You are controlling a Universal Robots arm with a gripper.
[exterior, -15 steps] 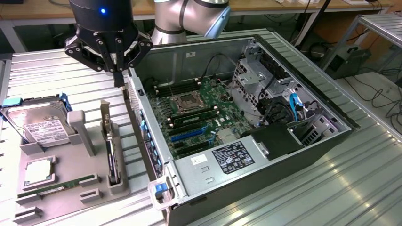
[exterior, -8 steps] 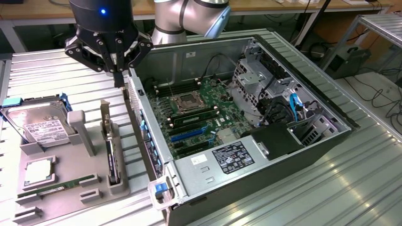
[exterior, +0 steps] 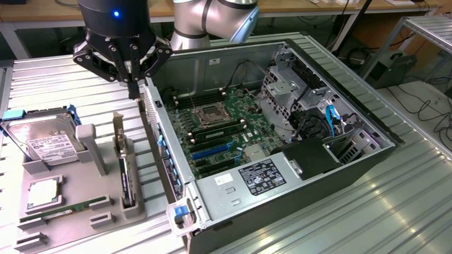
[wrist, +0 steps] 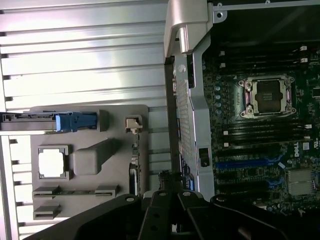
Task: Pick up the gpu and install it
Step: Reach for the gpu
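Far on the exterior view's left you have the tray [exterior: 73, 177] with the hard drive [exterior: 44, 144], CPU [exterior: 44, 193] and memory stick [exterior: 56, 212].

The gpu [exterior: 126, 177] sits in the slot on the tray's right edge, not picked up. It stands on its edge, thin side up. Its long axis runs from far to near in this view, roughly parallel to the case wall beside it. The bracket [exterior: 118, 126] is at the far end and sticks up.

Just right of the bracket and above it you see the gripper [exterior: 133, 91], pointing straight down. Its fingers are pinched together with nothing between them. The tips hang over the strip between the tray and the case [exterior: 205, 63], close to the case's rear wall; you can't tell if they touch it. They are clear of the gpu.

Right of that is the open case with the motherboard [exterior: 226, 132] exposed.
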